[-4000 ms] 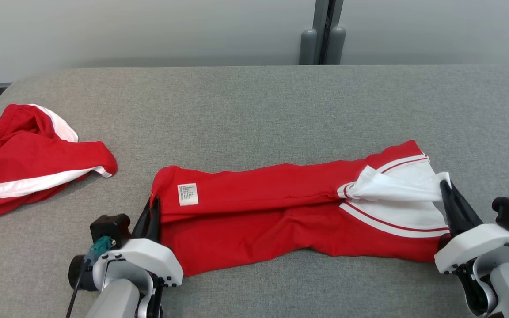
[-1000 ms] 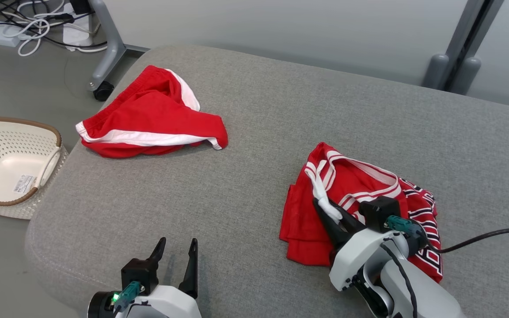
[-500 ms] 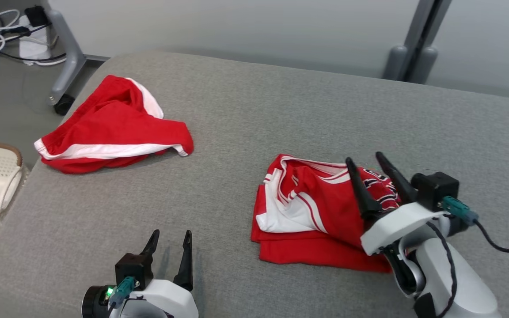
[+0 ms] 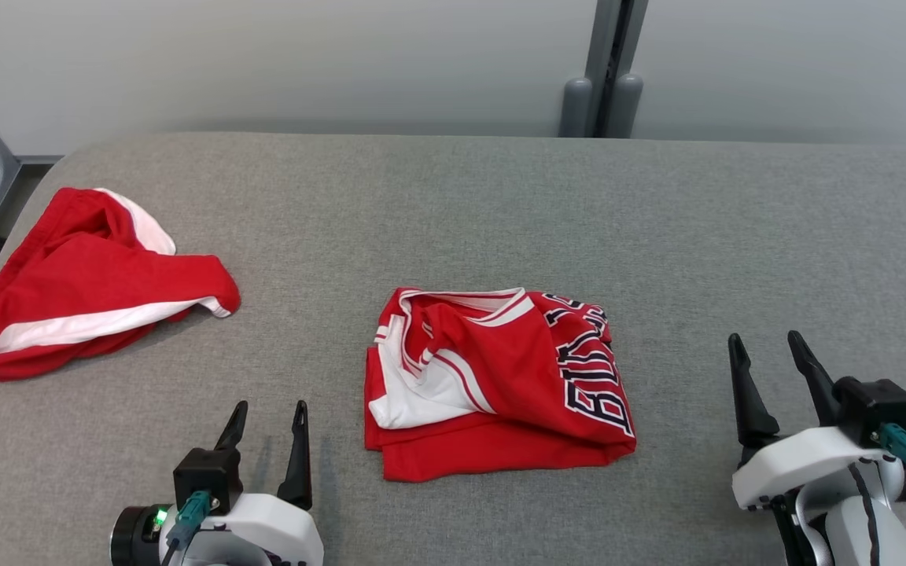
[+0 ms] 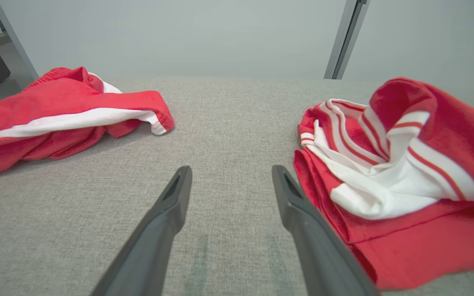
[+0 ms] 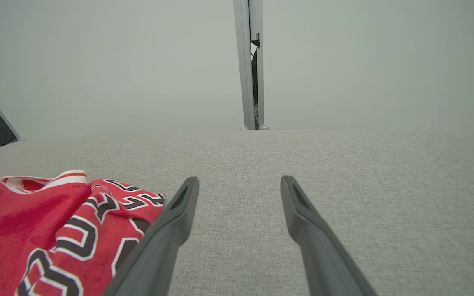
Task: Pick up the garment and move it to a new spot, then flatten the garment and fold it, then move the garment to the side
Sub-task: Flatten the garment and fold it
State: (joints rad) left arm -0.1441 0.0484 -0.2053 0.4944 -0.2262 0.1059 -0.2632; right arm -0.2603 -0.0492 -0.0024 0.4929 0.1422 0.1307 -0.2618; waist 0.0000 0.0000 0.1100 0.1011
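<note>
On the grey fabric-covered table (image 4: 453,204), at its left end, lie crumpled red cloth shorts with a white stripe (image 4: 83,291). Right of them, at the table's front edge, my left gripper (image 4: 270,407) hangs with its two dark fingers spread wide and nothing between them. At the middle of the table sits the folded red fabric jersey with white trim and black-and-white lettering (image 4: 492,377), a squarish bundle a little longer across the table than front to back. Its striped neckline faces the table's far edge and left end, its straight folded edge lies toward the front edge, and the lettering runs front to back down its right side. Toward the table's right end, at the front edge, my right gripper (image 4: 764,339) has its fingers wide apart, gripping nothing, clear of the jersey. Half a second ago those fingers stood over the jersey's right part; a second ago they were pinched on its white trim. Four seconds ago the jersey lay stretched long across the table, one of my grippers at each end
</note>
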